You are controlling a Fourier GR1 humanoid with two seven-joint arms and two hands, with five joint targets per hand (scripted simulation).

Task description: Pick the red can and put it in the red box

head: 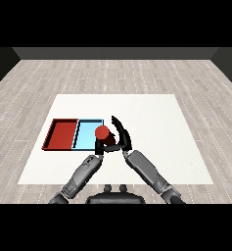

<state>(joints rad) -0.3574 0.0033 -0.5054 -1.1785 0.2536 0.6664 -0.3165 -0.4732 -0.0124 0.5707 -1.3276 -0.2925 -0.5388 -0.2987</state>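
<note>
Two trays lie side by side at the left of a white table, which fills the middle of the frame on a floor of pale grey wood planks; a dark wall closes the room along the top. The red tray sits furthest left, its right edge touching the light blue tray. At the centre of the frame the red can stands upright at the right-hand end of the light blue tray, over that tray's right rim, well apart from the red tray. The right hand, reaching in from the lower right on its grey forearm, has its black fingers curled just to the right of the can. The left hand comes up from the lower left and shows just below the can, close beside the blue tray's near corner; whether its fingers are spread or closed cannot be told, since the can and the right hand crowd that spot.
</note>
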